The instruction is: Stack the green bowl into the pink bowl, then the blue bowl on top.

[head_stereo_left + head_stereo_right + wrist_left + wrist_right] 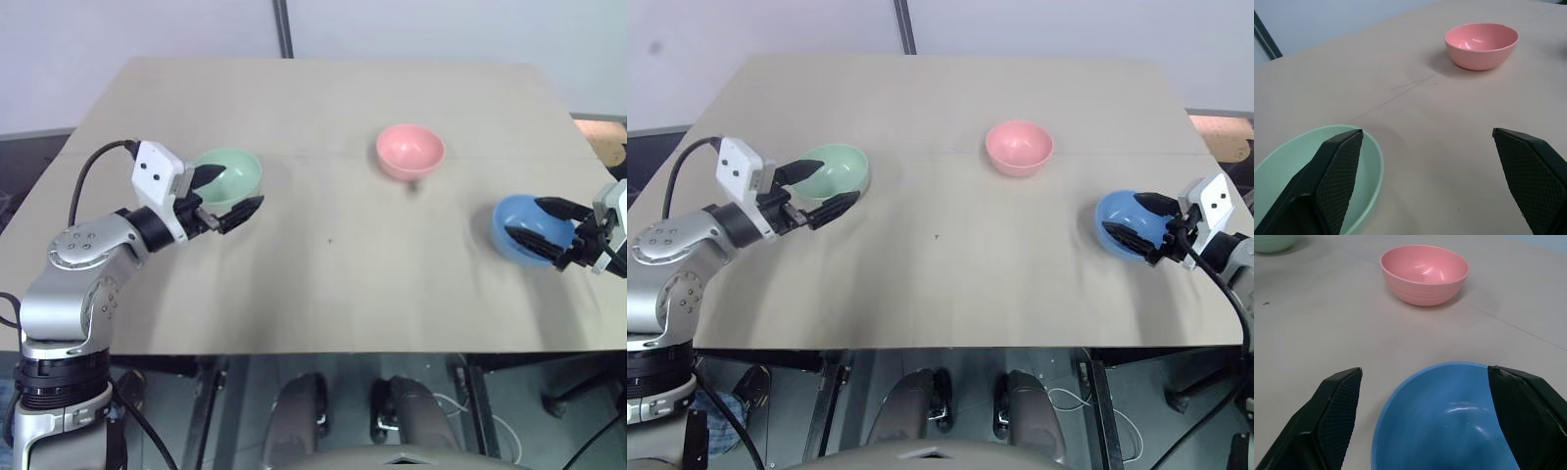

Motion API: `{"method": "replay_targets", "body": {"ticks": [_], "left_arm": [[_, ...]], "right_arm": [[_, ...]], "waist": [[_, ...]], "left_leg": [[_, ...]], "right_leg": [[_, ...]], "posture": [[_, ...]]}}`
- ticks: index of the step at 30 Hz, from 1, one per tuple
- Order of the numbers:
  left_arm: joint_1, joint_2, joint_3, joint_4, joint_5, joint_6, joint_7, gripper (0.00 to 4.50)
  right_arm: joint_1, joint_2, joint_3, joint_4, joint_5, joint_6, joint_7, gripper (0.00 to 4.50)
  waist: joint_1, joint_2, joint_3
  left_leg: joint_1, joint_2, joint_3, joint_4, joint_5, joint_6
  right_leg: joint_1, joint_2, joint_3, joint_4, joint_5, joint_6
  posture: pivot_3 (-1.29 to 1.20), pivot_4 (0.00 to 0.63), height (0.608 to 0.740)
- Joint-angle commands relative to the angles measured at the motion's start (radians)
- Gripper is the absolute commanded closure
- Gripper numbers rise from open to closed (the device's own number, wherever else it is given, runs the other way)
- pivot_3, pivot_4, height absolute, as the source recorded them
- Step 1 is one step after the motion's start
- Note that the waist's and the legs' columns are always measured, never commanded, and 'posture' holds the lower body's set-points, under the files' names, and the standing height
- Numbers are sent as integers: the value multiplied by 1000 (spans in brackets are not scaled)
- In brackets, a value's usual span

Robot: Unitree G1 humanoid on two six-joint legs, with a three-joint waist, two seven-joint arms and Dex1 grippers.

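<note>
1. Bowls are sitting apart on the tan table [323, 294], none stacked yet: the green bowl [235, 174] at the left, the pink bowl [409, 150] farther back and right of centre, the blue bowl [524, 227] at the right, standing upright with its hollow facing up

2. The left gripper [223, 192] is hanging at the green bowl with its jaws spread wide; one finger is reaching over the near rim into the hollow, the other is standing outside on the near side, so the wall is lying between them but nothing is being pinched

3. The right gripper [1143, 220] is likewise gaping wide at the blue bowl, its fingers straddling the bowl's rim, not clamping

4. I am judging the first step, picking up the green bowl, as only beginning

5. Next the left fingers are needing to close on the green rim, lift, and carry it right and away to drop it inside the pink bowl; the thin smooth wall is looking likely to slip if pinched shallow
</note>
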Motion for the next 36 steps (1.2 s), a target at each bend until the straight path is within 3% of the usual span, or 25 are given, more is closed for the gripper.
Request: {"method": "replay_targets", "body": {"ticks": [1, 6, 13, 19, 33, 36], "left_arm": [[0, 22, 51, -17, -55, 0, -40, 0], [29, 41, 69, -35, -90, 4, -78, 0], [51, 51, 79, -61, -148, 29, -103, 0], [62, 51, 76, -73, -150, 29, -101, 0], [76, 58, 86, -80, -175, 30, -108, 0], [77, 57, 85, -82, -175, 30, -107, 0]], "right_arm": [[-62, -43, 53, -5, -85, 31, -73, 55], [-325, 14, 234, 20, -164, 33, -84, 55], [-589, 132, 440, 137, -286, -9, -61, 55], [-794, 233, 610, 372, -460, -66, -63, 55], [-1129, 452, 805, 1001, -775, -351, -144, 55], [-1149, 484, 805, 1060, -797, -373, -139, 964]], "waist": [[-4, 0, 0], [-22, 1, 0], [-10, 0, 0], [-12, 0, 0], [-18, 1, 0], [-20, 1, 0]], "left_leg": [[0, 0, 0, 0, 0, 0], [2, 1, 1, 1, 0, 0], [-1, 0, 0, 2, 1, -1], [-1, 0, 0, 2, 1, -1], [-1, 0, 0, 2, 1, -1], [-1, 0, 0, 2, 1, -1]], "right_leg": [[0, 0, 0, 0, 0, 0], [-1, 1, 2, 2, 0, 0], [-1, 0, 0, 1, 2, -4], [-1, 0, 0, 1, 2, -4], [-1, 0, 0, 2, 2, -4], [-1, 0, 0, 2, 2, -5]], "posture": [[0, 150, 739], [0, 150, 739], [0, 150, 739], [0, 150, 739], [0, 150, 739], [0, 150, 739]]}}
